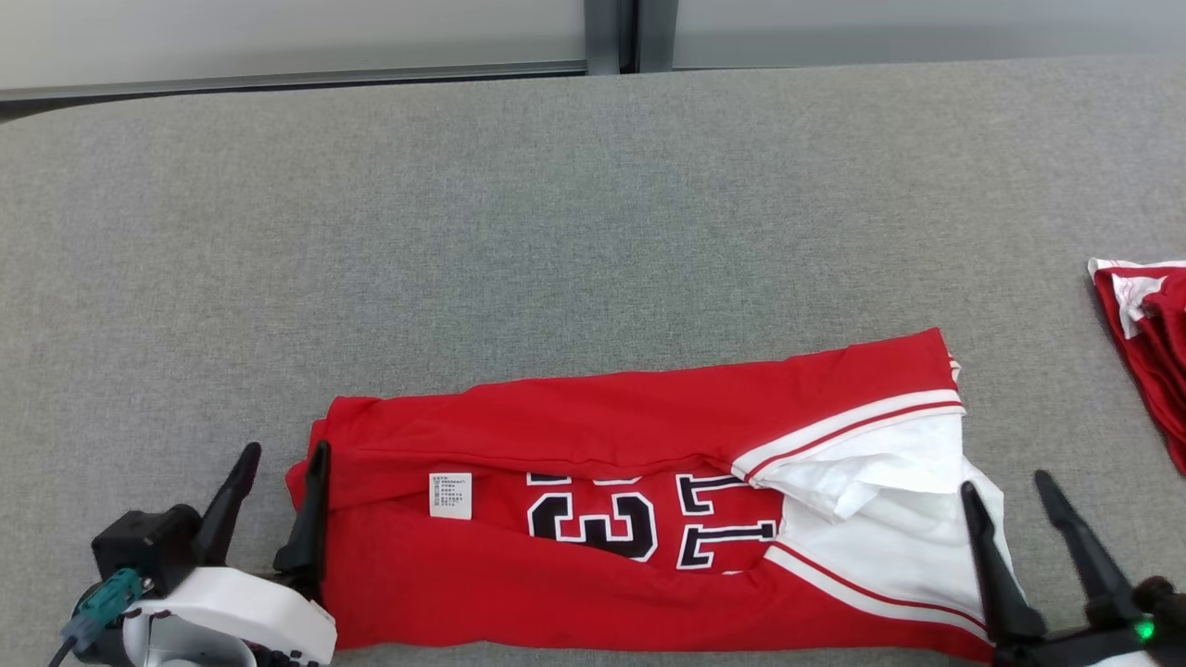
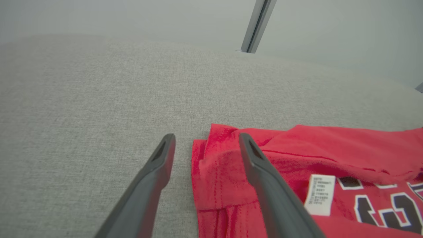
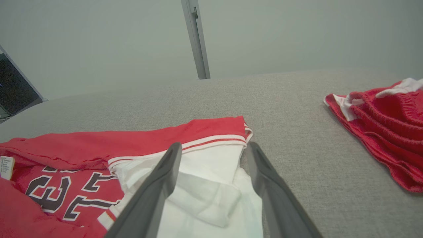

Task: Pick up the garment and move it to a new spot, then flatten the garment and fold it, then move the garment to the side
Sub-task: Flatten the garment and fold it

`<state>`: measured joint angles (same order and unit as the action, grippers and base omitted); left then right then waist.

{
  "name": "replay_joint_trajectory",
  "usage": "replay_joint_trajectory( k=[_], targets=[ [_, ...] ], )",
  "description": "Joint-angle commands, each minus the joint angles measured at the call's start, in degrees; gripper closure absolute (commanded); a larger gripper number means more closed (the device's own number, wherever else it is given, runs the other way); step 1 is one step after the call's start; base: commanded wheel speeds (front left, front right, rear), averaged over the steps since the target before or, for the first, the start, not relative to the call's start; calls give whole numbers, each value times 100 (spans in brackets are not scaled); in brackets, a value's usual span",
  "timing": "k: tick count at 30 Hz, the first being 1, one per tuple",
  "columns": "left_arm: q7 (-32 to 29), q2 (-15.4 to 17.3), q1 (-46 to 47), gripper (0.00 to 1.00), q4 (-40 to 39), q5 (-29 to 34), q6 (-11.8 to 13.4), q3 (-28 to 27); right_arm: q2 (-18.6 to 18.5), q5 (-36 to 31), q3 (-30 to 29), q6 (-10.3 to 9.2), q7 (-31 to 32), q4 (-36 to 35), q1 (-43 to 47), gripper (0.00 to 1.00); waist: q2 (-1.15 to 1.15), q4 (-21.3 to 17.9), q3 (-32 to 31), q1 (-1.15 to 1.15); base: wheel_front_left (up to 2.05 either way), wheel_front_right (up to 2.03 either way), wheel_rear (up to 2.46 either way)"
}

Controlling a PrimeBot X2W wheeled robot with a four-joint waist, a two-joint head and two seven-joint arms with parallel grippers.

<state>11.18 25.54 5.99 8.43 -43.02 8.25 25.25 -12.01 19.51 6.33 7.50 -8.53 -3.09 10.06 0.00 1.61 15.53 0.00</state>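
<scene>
My left gripper (image 1: 285, 449) and right gripper (image 1: 1005, 483) are hovering spread and empty at either end of the folded garment (image 1: 593, 417), which is lying near me on the table (image 1: 556, 232) (soft, limp cloth, I judge). I'm favouring its layered end edges for a hold.

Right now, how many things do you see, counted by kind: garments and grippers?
Garments: 2 (folded jersey, second red garment)
Grippers: 2 (left gripper, right gripper), both open
Total: 4
</scene>
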Motion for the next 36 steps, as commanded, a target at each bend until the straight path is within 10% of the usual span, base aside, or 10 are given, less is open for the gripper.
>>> replay_joint_trajectory(
  k=[1, 11, 36],
  targets=[
    [148, -26, -106, 0, -111, 49, 130, -129, 18, -249, -172, -2, -134, -121, 32, 0, 0, -47, -79, 0, 0, 0, 0],
    [393, -558, -671, 0, -1343, 1036, 325, -1089, 259, -930, -630, -2, 125, -919, -194, 0, 0, -112, -664, 0, 0, 0, 0],
    [396, -848, -1141, 0, -677, 1385, 0, -1107, 88, -494, -360, -2, 271, -417, 51, 0, 0, -140, -1150, 0, 0, 0, 0]
  ],
)
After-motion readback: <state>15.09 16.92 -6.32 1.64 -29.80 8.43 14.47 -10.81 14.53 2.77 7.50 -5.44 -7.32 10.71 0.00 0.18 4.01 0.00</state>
